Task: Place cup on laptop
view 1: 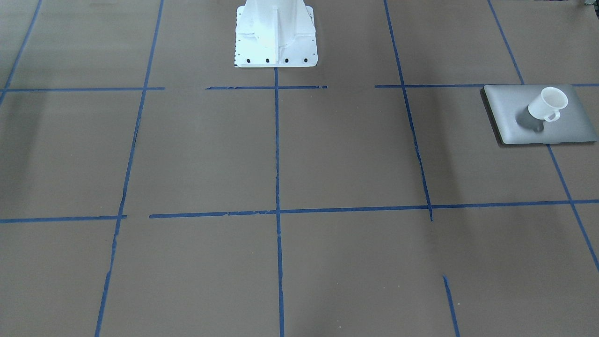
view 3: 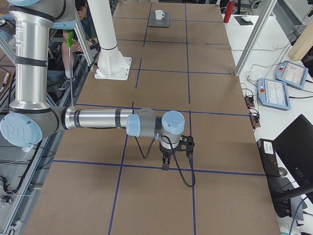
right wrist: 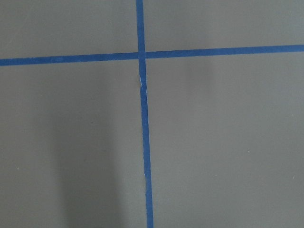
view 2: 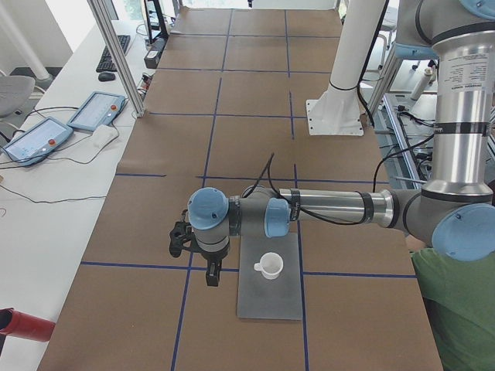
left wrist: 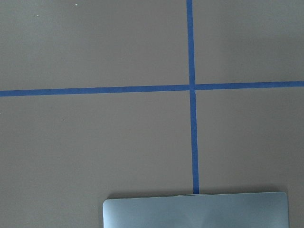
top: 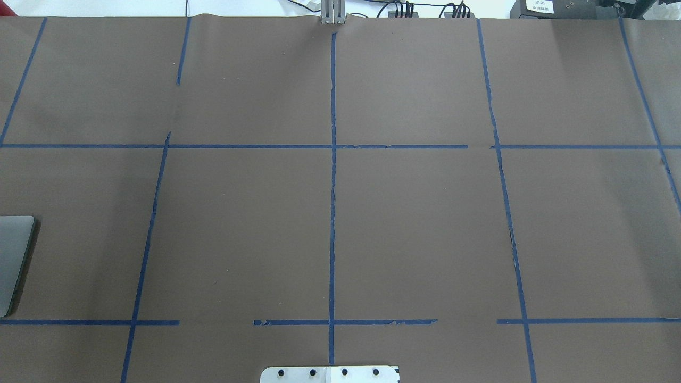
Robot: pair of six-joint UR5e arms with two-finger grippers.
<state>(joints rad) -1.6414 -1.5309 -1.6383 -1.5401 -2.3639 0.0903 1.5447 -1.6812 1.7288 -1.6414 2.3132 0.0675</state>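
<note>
cup (view 1: pixel 546 104) upright on laptop (view 1: pixel 510 114) | left gripper (view 2: pixel 210 275) beside laptop, right gripper (view 3: pixel 166 165) far right; open or closed: cannot tell | risk: careless left gripper swing topples cup

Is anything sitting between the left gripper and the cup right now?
No. In the exterior left view, only bare table and a strip of the laptop separate the left gripper from the cup, which stands upright on the lid.

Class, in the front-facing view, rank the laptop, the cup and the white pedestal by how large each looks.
1. laptop and white pedestal: they look about alike, and the top edge cuts off the pedestal, so they are left unranked.
2. cup: clearly the smallest.
</note>
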